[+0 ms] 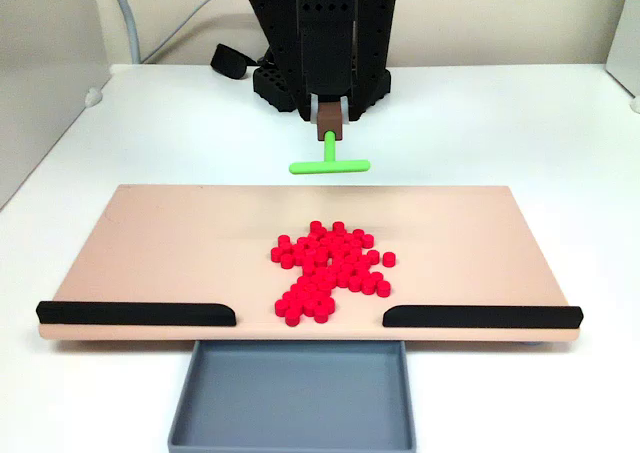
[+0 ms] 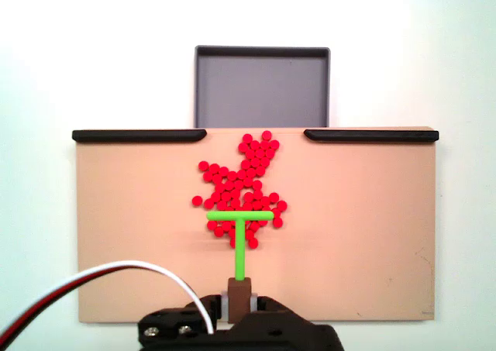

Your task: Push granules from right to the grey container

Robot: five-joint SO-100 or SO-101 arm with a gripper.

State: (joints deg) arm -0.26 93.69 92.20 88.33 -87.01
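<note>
My black claw is clamped on the brown block at the base of one green plastic T-shaped pusher stick, whose stem points toward the single shallow blue-grey plastic tray, crossbar lying across. Dozens of tiny red cylindrical pellets lie in one loose pile, stretched toward the gap between two black strips on the beige board.
</note>
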